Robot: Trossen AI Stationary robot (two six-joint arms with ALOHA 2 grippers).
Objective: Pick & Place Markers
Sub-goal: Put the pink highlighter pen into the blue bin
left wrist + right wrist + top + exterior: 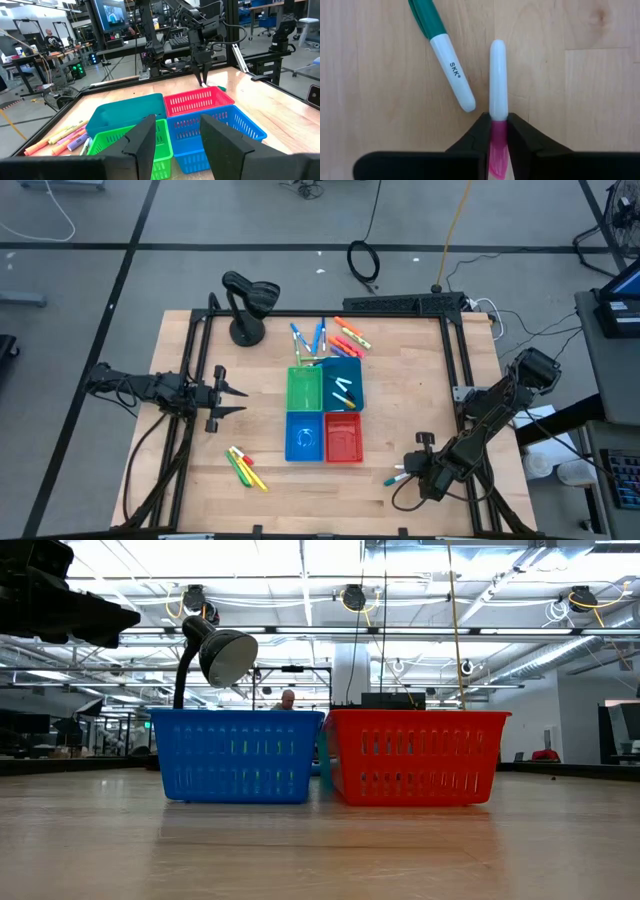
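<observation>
Nearest the right wrist camera, the right gripper point(498, 131) is clenched on a white marker with a pink cap point(497, 80), its two dark fingers point(477, 134) pinching the pink end while the white barrel lies flat on the wooden table point(580, 90). Just beside it, apart from it, lies a white marker with a green cap point(451, 70) marked SKK. This view shows the grasp; the high view shows it too, with the right gripper point(414, 471) low at the table's near right edge.

The high view shows the other markers: a colourful group point(330, 337) beyond the four bins point(324, 409), some in the teal bin point(343, 388), and a few point(245, 468) near left. The left gripper point(232, 397) hangs left of the bins, fingers point(142, 145) released and empty. The low view shows the blue bin point(237, 755) and the red bin point(414, 756).
</observation>
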